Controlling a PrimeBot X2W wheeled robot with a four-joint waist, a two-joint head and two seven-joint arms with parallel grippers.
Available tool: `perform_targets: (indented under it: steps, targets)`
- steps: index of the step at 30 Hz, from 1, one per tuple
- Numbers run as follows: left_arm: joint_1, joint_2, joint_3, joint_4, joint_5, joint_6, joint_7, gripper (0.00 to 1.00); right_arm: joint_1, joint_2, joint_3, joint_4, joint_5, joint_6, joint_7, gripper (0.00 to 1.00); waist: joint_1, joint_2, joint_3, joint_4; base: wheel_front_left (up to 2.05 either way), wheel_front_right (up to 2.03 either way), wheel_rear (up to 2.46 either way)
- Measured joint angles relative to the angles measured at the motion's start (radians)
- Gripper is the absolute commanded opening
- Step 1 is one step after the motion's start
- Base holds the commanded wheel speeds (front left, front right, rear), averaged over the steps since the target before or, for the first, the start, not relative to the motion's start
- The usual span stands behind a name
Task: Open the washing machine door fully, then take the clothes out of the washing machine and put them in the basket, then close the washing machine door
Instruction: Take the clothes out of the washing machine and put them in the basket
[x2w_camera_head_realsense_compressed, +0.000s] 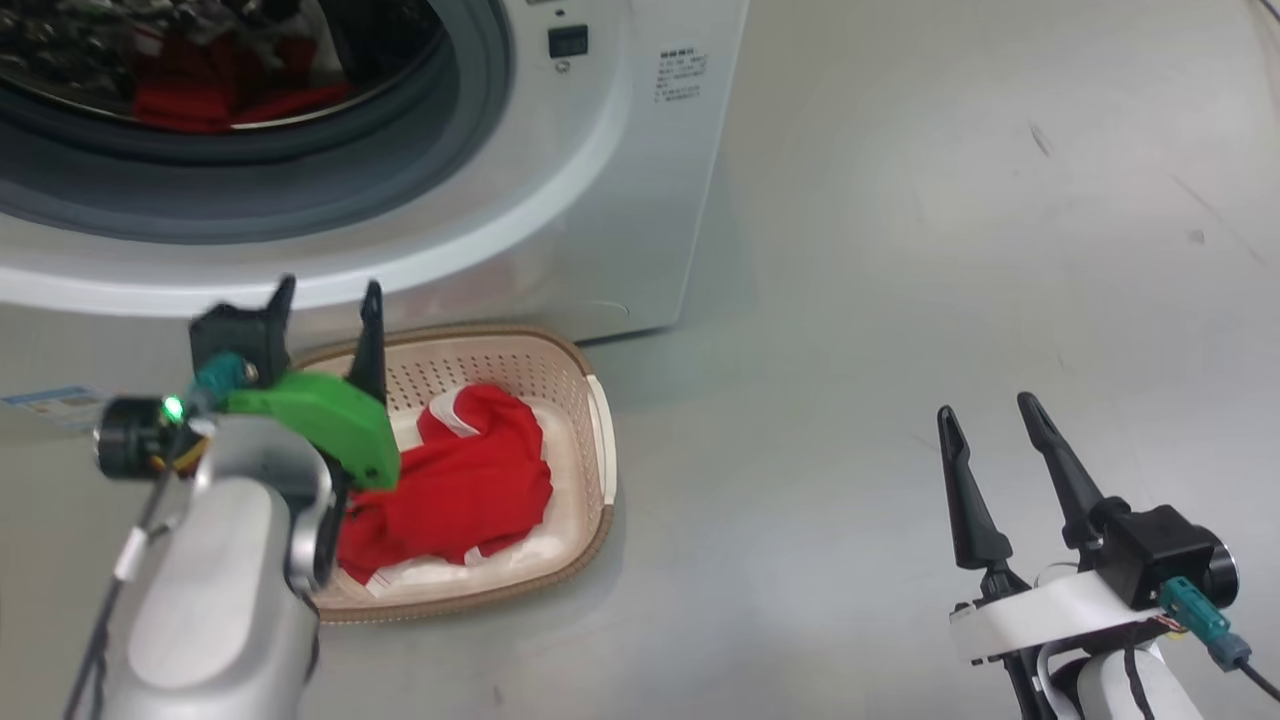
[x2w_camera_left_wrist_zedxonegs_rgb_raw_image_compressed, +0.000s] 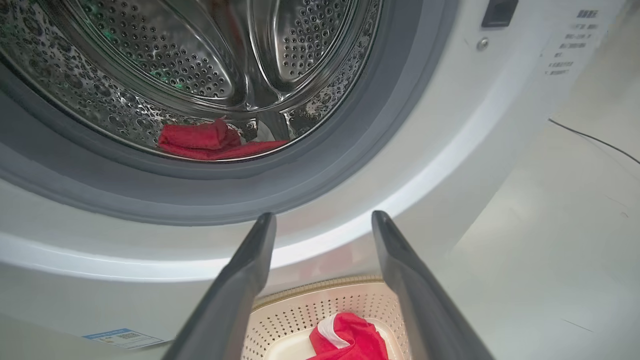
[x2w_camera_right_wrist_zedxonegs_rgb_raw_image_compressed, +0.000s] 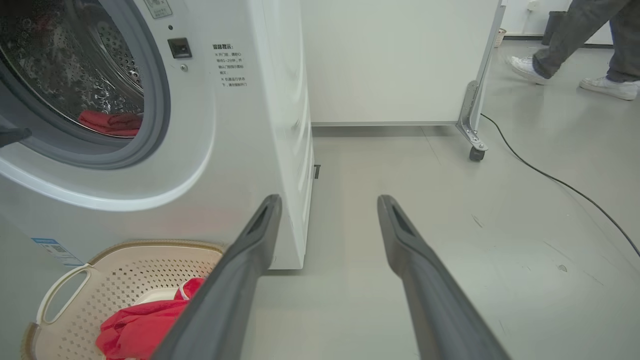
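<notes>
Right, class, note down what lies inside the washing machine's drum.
A red garment lies at the bottom front of the drum; the rest of the visible perforated steel is bare. The grey rubber gasket covers the drum's lowest front edge, so anything there is hidden.

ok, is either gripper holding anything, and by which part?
Nothing held. Left gripper and right gripper both open, empty; clothes lie in basket and drum.

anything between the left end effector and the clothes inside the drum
Nothing visible: the open left end effector faces the open drum mouth, and the clothes lie just behind the grey gasket lip.
</notes>
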Motion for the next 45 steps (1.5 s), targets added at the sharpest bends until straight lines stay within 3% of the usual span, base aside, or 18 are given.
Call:
perform_targets:
  steps: [13,23,39,45]
  targets:
    - [-0.328,0.114,0.045,0.066,0.007,-0.017,0.203,1.00,-0.110,0.008,0.016,0.001,0.050,0.009,-0.009,1.00,0.0000,0.0000,0.180,-0.071,0.00,0.00,0.00]
    - [-0.532,0.253,0.085,0.103,0.052,-0.017,0.334,1.00,-0.179,0.012,0.035,0.035,0.093,0.018,-0.014,1.00,0.0001,0.0000,0.292,-0.139,0.00,0.00,0.00]
    - [-0.742,0.428,0.112,0.150,0.117,-0.025,0.526,1.00,-0.269,0.016,0.095,0.066,0.184,0.025,-0.018,1.00,0.0001,0.0000,0.422,-0.248,0.00,0.00,0.00]
    - [-0.780,0.441,0.115,0.171,0.128,-0.024,0.571,1.00,-0.286,0.017,0.100,0.066,0.211,0.025,-0.018,1.00,0.0001,0.0000,0.452,-0.278,0.00,0.00,0.00]
